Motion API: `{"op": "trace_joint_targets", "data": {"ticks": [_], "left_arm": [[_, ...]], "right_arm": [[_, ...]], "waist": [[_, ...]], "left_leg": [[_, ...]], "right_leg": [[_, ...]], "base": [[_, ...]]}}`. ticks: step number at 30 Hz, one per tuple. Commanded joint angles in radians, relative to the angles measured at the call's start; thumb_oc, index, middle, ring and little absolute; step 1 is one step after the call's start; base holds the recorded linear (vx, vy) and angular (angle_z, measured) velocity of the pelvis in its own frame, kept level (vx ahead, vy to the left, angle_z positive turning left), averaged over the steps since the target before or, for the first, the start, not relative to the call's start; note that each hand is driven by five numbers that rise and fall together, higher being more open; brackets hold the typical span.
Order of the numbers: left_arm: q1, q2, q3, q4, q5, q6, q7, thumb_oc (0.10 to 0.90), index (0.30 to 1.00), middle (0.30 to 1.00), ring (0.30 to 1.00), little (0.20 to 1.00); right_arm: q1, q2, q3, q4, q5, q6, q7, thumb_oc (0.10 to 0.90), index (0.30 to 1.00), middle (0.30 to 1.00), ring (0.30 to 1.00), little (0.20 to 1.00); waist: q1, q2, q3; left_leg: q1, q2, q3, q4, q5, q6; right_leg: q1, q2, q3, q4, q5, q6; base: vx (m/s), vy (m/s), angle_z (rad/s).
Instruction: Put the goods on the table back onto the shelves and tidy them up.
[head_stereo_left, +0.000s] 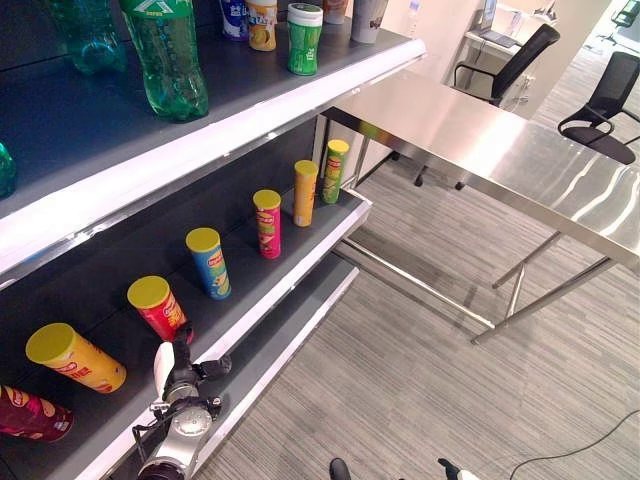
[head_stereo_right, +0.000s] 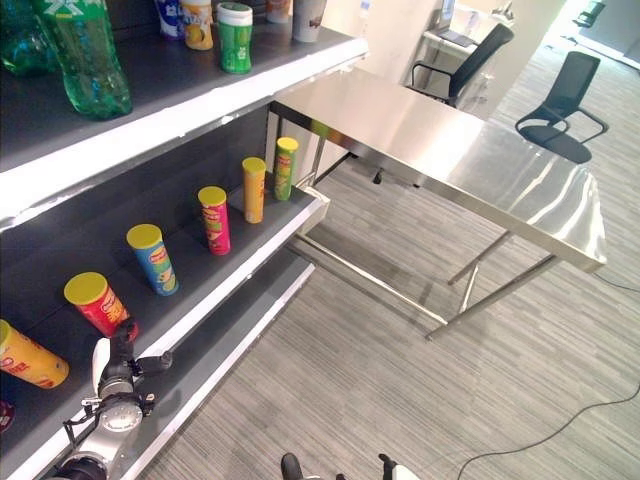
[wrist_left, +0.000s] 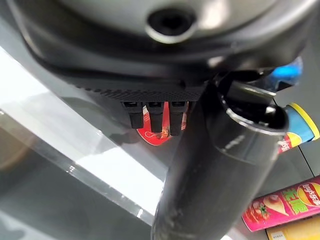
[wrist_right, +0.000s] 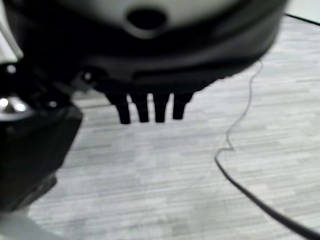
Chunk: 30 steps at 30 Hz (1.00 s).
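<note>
On the lower shelf (head_stereo_left: 290, 270) a row of chip cans is seen, standing upright; the red can (head_stereo_left: 158, 306) stands just beyond the left hand (head_stereo_left: 180, 372), whose fingers are stretched out toward it without grasping. The steel table (head_stereo_left: 480, 140) stands beside. The right hand (wrist_right: 150, 107) is held relaxed above the carpet, holding nothing.

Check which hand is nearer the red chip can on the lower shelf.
Left. The left hand sits right beside the red chip can at the shelf's front edge. The right hand hangs over the floor, apart from the shelf.
</note>
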Motion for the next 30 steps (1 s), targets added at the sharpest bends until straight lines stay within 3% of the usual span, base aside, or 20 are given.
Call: {"op": "trace_joint_targets", "data": {"ticks": [1, 14, 19, 25, 28, 30], "left_arm": [[-0.089, 0.056, 0.064, -0.006, 0.029, -0.052, 0.053, 0.8, 0.9, 0.9, 0.9, 0.9], [-0.081, 0.052, 0.067, -0.014, 0.04, -0.049, 0.057, 0.8, 0.9, 0.9, 0.9, 0.9], [-0.046, 0.012, 0.052, -0.053, 0.036, -0.06, 0.059, 0.8, 0.9, 0.9, 0.9, 0.9], [0.052, -0.046, -0.024, -0.169, 0.049, -0.071, 0.013, 0.8, 0.9, 0.9, 0.9, 0.9], [0.098, -0.043, -0.061, -0.255, 0.066, -0.077, -0.023, 0.8, 0.9, 0.9, 0.9, 0.9], [0.148, -0.014, -0.105, -0.394, 0.079, -0.098, -0.08, 0.8, 0.9, 0.9, 0.9, 0.9]], "right_arm": [[0.013, -0.044, 0.006, 0.014, 0.005, -0.009, -0.033, 0.8, 0.9, 0.9, 0.9, 0.9], [0.031, -0.04, 0.017, -0.012, -0.015, -0.009, -0.038, 0.8, 0.9, 0.9, 0.9, 0.9], [0.028, -0.037, 0.01, -0.013, -0.014, -0.004, -0.041, 0.8, 0.9, 0.9, 0.9, 0.9], [0.01, -0.033, -0.009, 0.0, 0.001, 0.003, -0.043, 0.8, 0.9, 0.9, 0.9, 0.9], [-0.002, -0.037, -0.02, 0.003, 0.01, 0.004, -0.041, 0.8, 0.9, 0.9, 0.9, 0.9], [-0.025, -0.043, -0.027, 0.008, 0.015, 0.002, -0.035, 0.8, 0.9, 0.9, 0.9, 0.9]], "waist": [[0.04, 0.002, -0.002], [0.041, 0.007, -0.001], [0.05, 0.011, 0.0], [0.08, 0.021, 0.0], [0.091, 0.027, -0.001], [0.11, 0.038, 0.0]], "left_leg": [[0.075, 0.006, -0.036, 0.015, -0.114, -0.011], [0.088, 0.007, -0.049, 0.009, -0.114, -0.013], [0.082, 0.006, -0.064, 0.01, -0.11, -0.011], [0.065, 0.007, -0.095, 0.013, -0.098, -0.008], [0.051, 0.009, -0.116, 0.016, -0.089, -0.008], [0.031, 0.014, -0.142, 0.021, -0.076, -0.008]], "right_leg": [[-0.023, -0.031, -0.056, 0.02, -0.008, 0.074], [-0.008, -0.031, -0.069, 0.02, -0.013, 0.071], [-0.005, -0.036, -0.081, 0.024, -0.016, 0.068], [0.007, -0.043, -0.112, 0.026, -0.023, 0.063], [0.01, -0.045, -0.128, 0.03, -0.027, 0.061], [0.016, -0.046, -0.153, 0.038, -0.032, 0.058]], "base": [[0.0, 0.0, 0.0], [0.0, 0.0, 0.0], [0.0, 0.0, 0.0], [-0.02, -0.031, 0.13], [-0.06, -0.072, 0.26], [-0.1, -0.102, 0.32]]}}
